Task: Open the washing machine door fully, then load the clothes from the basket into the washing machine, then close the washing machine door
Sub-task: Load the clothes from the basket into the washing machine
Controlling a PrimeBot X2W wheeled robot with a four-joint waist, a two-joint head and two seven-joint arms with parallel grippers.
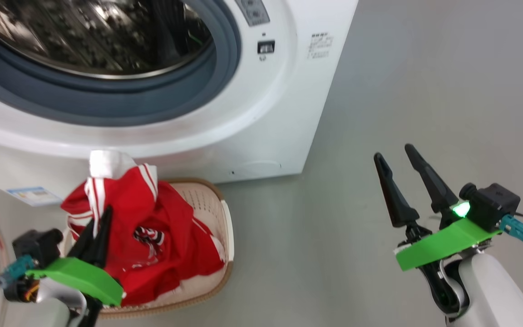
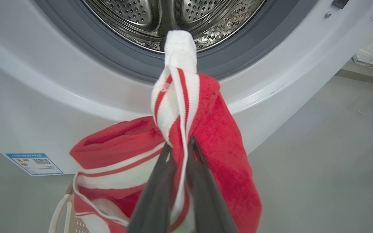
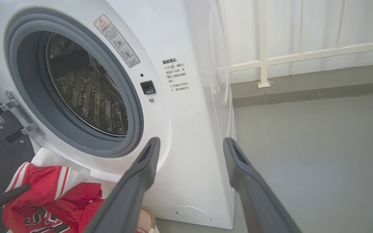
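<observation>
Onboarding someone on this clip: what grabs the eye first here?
The bright red clothes, bunched over the basket at the head view's lower left, with the left pincer shut on a striped fold held up in front of the drum. Above gapes the washing machine, its door open at left. The right pincer stands open over grey floor at right.

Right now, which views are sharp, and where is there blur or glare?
Head view: soft throughout, drum mottled with reflections. Left wrist view: clothes crisp, left pincer blurred near the lens. Right wrist view: sharp, washing machine side glossy with reflections.
</observation>
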